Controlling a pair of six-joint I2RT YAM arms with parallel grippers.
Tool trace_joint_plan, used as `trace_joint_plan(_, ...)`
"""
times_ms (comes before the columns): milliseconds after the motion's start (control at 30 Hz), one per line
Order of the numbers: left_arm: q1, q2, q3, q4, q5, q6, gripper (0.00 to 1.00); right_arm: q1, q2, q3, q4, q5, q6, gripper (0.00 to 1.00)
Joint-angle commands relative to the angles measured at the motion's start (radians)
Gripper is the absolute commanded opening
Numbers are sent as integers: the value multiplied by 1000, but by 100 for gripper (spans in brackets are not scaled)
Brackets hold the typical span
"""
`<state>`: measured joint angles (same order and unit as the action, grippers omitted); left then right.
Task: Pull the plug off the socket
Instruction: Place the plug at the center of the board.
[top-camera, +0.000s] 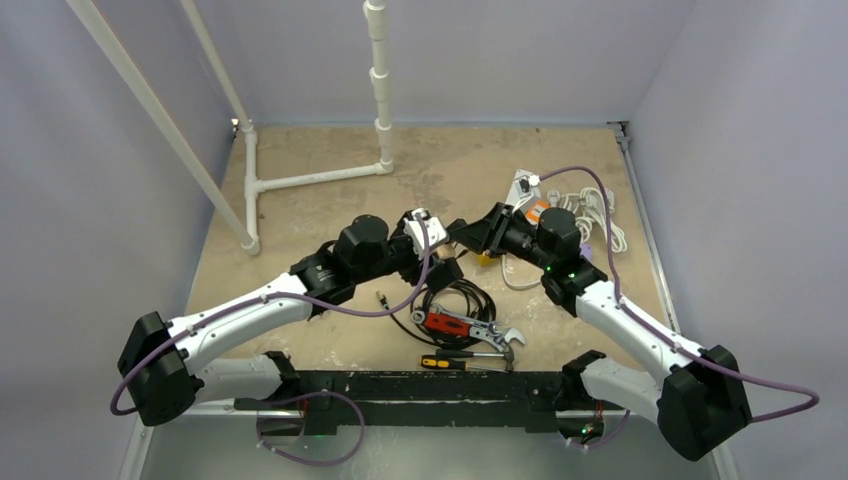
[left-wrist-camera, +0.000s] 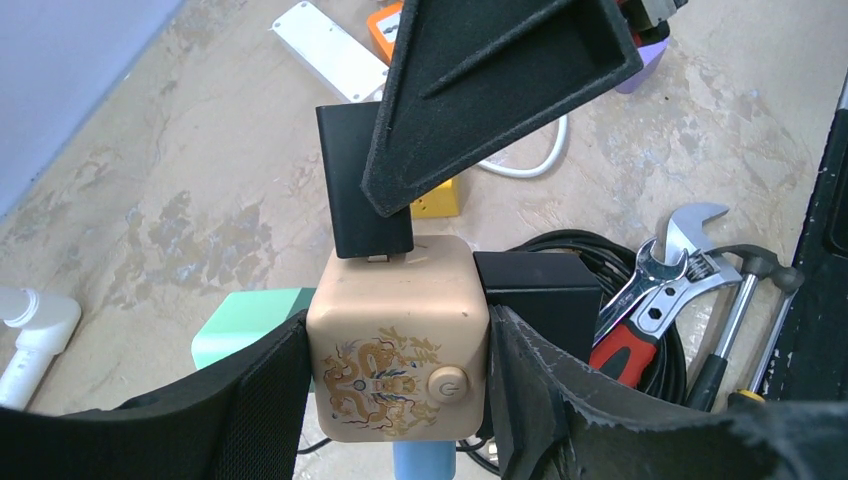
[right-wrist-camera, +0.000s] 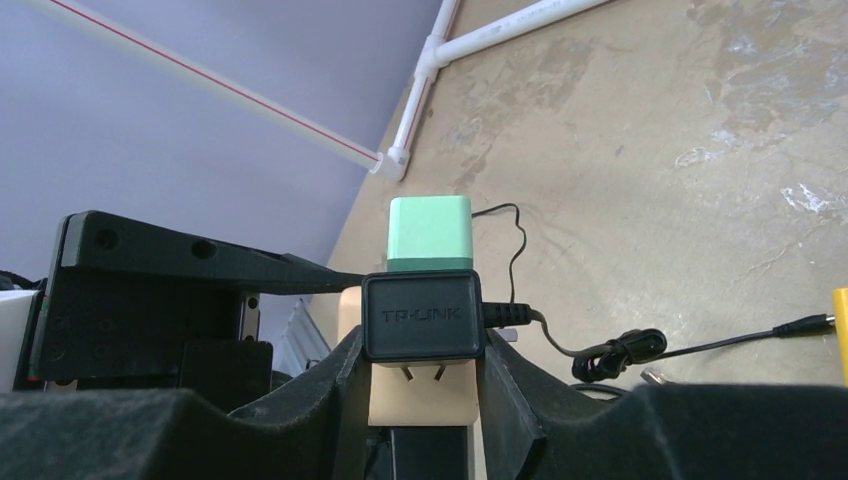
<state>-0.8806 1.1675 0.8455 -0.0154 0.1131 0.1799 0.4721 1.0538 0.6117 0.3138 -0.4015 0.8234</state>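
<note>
As both arms meet over the middle of the worktop (top-camera: 330, 215), the action is all in one tight knot. The left end effector (left-wrist-camera: 395, 325) sits part-way closed, its pads clamped on either side of the beige cube socket (left-wrist-camera: 400, 300), dragon print and power button facing its camera. The right end effector (right-wrist-camera: 420, 345) comes in from the other side, also part-way closed, pinching the black plug (right-wrist-camera: 422, 316) by its two flanks.

That plug stands square to the cube's face. Its long axis runs straight out from the socket toward the right arm, with the prongs pointing back into the cube. From the right wrist a bit of bare prong shows between plug and socket, and I can't tell whether the tips are seated. Its thin cord leaves from one side and trails down to the worktop.

A mint green adapter (right-wrist-camera: 430, 232) sticks out of another face of the cube. Below lie a coil of black cable (top-camera: 455, 300), a red-handled wrench (top-camera: 460, 325) and two hammers (top-camera: 445, 362), with a white power strip (left-wrist-camera: 325, 50) further back.
</note>
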Motion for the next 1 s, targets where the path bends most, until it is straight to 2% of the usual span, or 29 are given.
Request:
trace_joint_plan(0,-3,3,7,-113,-72,23,0,-76,-24,50,94,82,-65,0)
trace_joint_plan(167,9,32,28,-127,-134,-6,0,-41,-89,45,50,194,-54,0)
trace_joint_plan(400,43,47,38,-128,-118,-29,0,66,-120,63,-15,336,-56,0)
trace_joint_plan(533,46,32,32,-122,-118,-32,0,67,-116,85,-45,342,-71,0)
trace_joint_plan(667,97,19,32,-108,-93,-70,0,66,-149,138,-123,454,-115,0)
trace_joint_plan(833,178,5,40,-99,-106,-141,0,23,-169,287,-272,635,-242,0)
trace_joint_plan(967,185,-29,33,-91,-163,-155,0,-94,-165,344,-312,661,-316,0)
